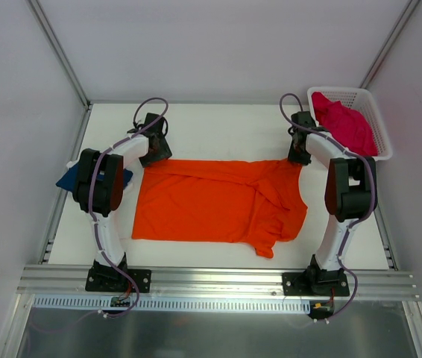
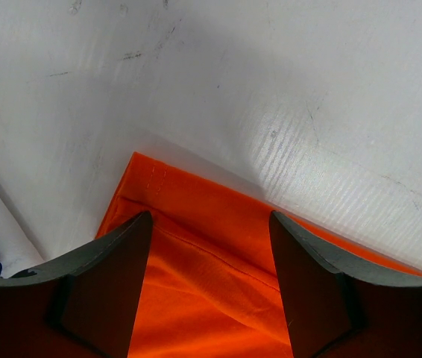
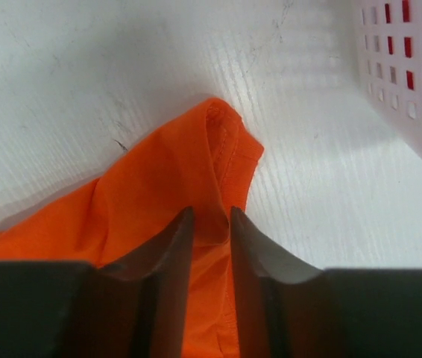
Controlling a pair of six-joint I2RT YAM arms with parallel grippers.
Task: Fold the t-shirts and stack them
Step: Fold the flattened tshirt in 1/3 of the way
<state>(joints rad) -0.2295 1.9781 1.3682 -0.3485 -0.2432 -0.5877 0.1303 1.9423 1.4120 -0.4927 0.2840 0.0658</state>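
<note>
The orange t-shirt (image 1: 218, 201) lies spread on the desk (image 1: 211, 127), its far right corner between the closing right jaws, the left jaws released astride the far left corner, so the fold seemingly needs the left to clench before both lift.

Bright, even, diffuse light fills the overhead view, and shadows there are faint and soft. In the left wrist view a glare patch washes out the ribbed white tabletop (image 2: 300, 149). Both wrist views show their near dark grey fingers (image 3: 162, 272) slightly soft, and the bright orange cloth t-shirt (image 3: 159, 179) looks heavily saturated.
</note>
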